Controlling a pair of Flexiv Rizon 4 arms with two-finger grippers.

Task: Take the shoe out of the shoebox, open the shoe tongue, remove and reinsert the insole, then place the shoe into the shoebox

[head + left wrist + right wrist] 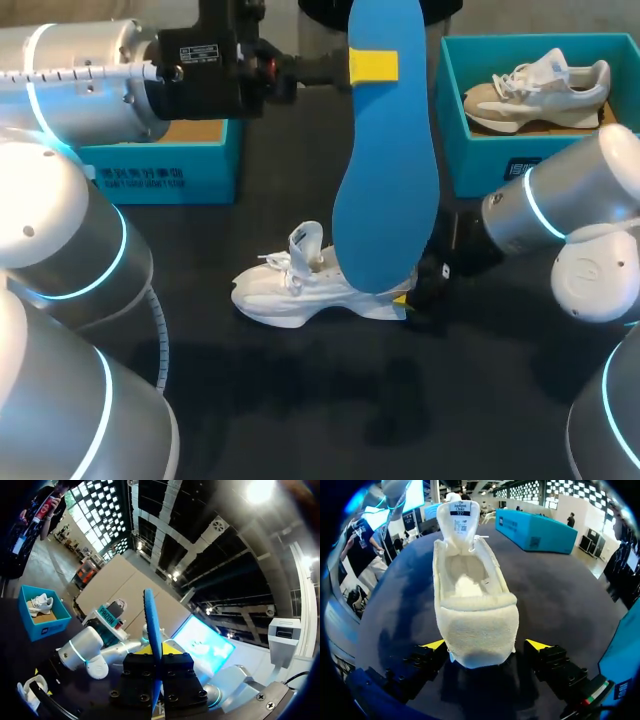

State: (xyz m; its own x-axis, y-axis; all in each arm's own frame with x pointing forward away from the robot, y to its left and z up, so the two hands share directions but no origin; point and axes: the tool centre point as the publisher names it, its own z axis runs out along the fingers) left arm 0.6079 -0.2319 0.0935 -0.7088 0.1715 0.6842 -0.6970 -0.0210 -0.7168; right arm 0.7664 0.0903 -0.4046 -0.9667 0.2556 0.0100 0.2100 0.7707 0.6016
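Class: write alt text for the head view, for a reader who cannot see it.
The left gripper holds a blue insole upright over a white shoe on the dark table; the right gripper sits at its heel.

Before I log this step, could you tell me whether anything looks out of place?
Only the blue insole: it is outside the white shoe, held upright in the air by the left gripper.

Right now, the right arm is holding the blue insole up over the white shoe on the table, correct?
No. The left arm's end effector holds the blue insole up over the white shoe on the table, as the head view shows.
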